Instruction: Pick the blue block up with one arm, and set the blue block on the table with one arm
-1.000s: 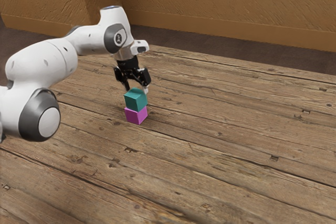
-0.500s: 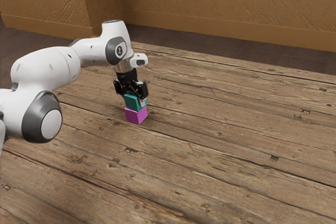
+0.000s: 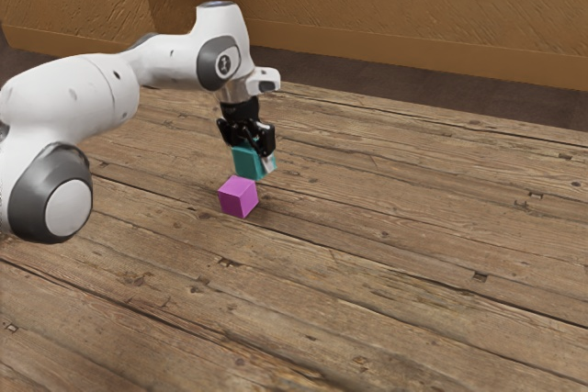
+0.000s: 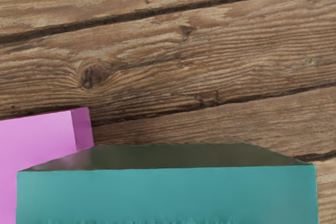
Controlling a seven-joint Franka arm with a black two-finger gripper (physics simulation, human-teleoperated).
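Over the table, your gripper has its fingers closed in on the blue block, pinching it from two sides, and holds it up off the wood. You can see the pale tip of one finger against the block's side toward the exterior view's right; the other fingertip is hidden. Your arm reaches in from the exterior view's left and bends down at the wrist, so the gripper points at the tabletop. The pink block sits flat on the planks, lower than your blue block and apart from it, a little toward the exterior view's left and nearer that camera. From the wrist view, you get the blue block large and close, one teal face turned to you and a dark, shaded side next to it, covering part of the pink block. Beyond both, you have bare brown planks with knots and dark seams, and your blue block is in the grip, not on the table
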